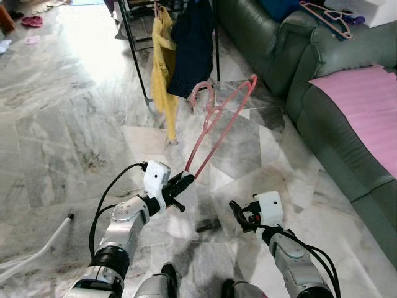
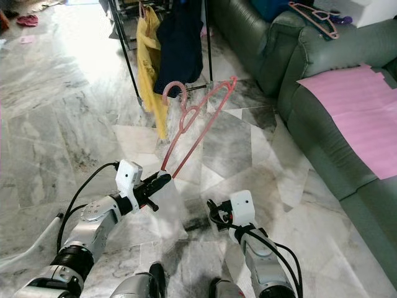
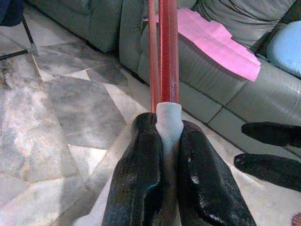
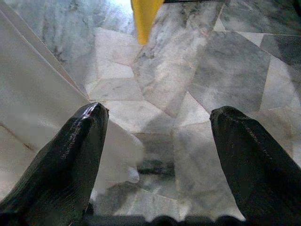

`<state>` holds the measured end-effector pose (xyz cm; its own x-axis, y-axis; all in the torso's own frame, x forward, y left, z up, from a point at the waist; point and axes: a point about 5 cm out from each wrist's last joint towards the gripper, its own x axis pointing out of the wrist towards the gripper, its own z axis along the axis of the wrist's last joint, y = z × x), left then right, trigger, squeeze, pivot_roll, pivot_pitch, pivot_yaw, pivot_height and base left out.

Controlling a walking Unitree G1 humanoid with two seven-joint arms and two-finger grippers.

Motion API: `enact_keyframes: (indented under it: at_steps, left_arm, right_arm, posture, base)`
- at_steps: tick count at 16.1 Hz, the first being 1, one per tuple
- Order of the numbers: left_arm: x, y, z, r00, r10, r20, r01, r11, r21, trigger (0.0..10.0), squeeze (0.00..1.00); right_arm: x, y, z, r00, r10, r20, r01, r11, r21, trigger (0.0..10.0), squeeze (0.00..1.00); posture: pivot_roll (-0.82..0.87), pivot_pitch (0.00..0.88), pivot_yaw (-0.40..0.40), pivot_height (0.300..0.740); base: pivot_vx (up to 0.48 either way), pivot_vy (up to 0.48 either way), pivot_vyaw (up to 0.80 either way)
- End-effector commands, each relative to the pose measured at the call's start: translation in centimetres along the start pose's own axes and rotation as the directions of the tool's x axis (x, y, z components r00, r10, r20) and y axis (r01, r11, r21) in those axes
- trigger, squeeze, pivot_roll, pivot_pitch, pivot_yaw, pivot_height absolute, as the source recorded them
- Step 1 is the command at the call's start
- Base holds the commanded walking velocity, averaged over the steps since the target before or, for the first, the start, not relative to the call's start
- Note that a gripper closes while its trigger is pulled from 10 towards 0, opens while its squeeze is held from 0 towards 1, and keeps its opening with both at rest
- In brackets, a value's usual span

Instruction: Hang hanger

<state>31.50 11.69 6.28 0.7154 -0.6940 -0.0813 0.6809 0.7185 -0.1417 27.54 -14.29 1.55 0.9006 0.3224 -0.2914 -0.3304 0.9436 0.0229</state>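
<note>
A pink-red plastic hanger (image 1: 217, 121) slants up and away from my left gripper (image 1: 185, 179), which is shut on its lower corner. In the left wrist view the black fingers (image 3: 141, 174) clamp the hanger's two red bars (image 3: 167, 52) at a grey sleeve. Its hook points toward the black clothes rack (image 1: 133, 49) ahead, where a yellow garment (image 1: 162, 74) and a dark blue garment (image 1: 192, 46) hang. My right gripper (image 1: 239, 215) is held low over the marble floor, open, with nothing between its fingers (image 4: 70, 155).
A green leather sofa (image 1: 322, 93) runs along the right, with a pink cloth (image 1: 366, 105) on its seat and another pink hanger (image 1: 329, 18) on its back. A white pole (image 1: 37, 248) lies on the floor at the left. Small items lie far left.
</note>
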Motion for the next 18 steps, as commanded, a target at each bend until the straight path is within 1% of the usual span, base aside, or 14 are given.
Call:
enact_keyframes:
  at_steps: [1,4,6,8,11,15,17,18]
  left_arm:
    - [-0.3,0.2,0.3,1.000,-0.012,0.018,0.012,1.000,0.018,10.0,0.00]
    - [-0.4,0.6,0.7,1.000,-0.002,0.022,0.001,1.000,0.029,10.0,0.00]
    - [-0.4,0.6,0.8,1.000,-0.005,0.021,0.004,0.999,0.037,10.0,0.00]
    - [-0.3,0.4,0.6,1.000,-0.012,0.017,0.012,0.999,0.038,10.0,0.00]
    - [-0.5,-0.3,-0.3,1.000,-0.027,0.003,0.027,0.999,0.026,10.0,0.00]
    - [-0.3,-0.6,-0.6,1.000,-0.027,-0.006,0.027,0.999,0.028,10.0,0.00]
    - [-0.2,-0.4,-0.6,1.000,0.013,-0.016,-0.012,0.998,0.060,10.0,0.00]
    - [-0.2,-0.2,-0.6,0.999,0.036,-0.014,-0.035,0.997,0.062,10.0,0.00]
  right_arm:
    - [0.0,0.3,-0.3,1.000,0.003,-0.009,-0.003,1.000,0.001,10.0,0.00]
    - [0.1,0.2,-0.4,1.000,0.002,-0.014,-0.002,1.000,0.000,10.0,0.00]
    - [0.1,0.3,-0.3,1.000,0.002,-0.012,-0.002,1.000,0.000,10.0,0.00]
    - [0.1,0.4,-0.3,1.000,0.003,-0.011,-0.003,1.000,0.000,10.0,0.00]
    - [0.0,0.4,-0.5,1.000,-0.001,-0.017,0.001,1.000,-0.001,10.0,0.00]
    - [0.0,0.4,-0.7,1.000,-0.001,-0.022,0.001,1.000,-0.004,10.0,0.00]
    - [0.0,0.4,-0.7,1.000,-0.003,-0.023,0.003,1.000,-0.005,10.0,0.00]
    - [0.1,0.3,-0.6,1.000,-0.008,-0.020,0.008,1.000,-0.005,10.0,0.00]
  posture:
    - [-0.05,0.191,0.020,0.740]
    - [-0.04,0.190,0.023,0.740]
    - [-0.04,0.189,0.027,0.740]
    - [-0.04,0.189,0.032,0.740]
    - [-0.05,0.193,0.037,0.740]
    - [-0.05,0.195,0.038,0.740]
    - [-0.05,0.192,0.043,0.740]
    - [-0.05,0.189,0.047,0.740]
  base:
    - [0.000,0.000,0.00]
    - [0.000,0.000,0.00]
    - [0.000,0.000,0.00]
    - [0.000,0.000,0.00]
    - [0.000,0.000,0.00]
    - [0.000,0.000,0.00]
    - [0.000,0.000,0.00]
    - [0.000,0.000,0.00]
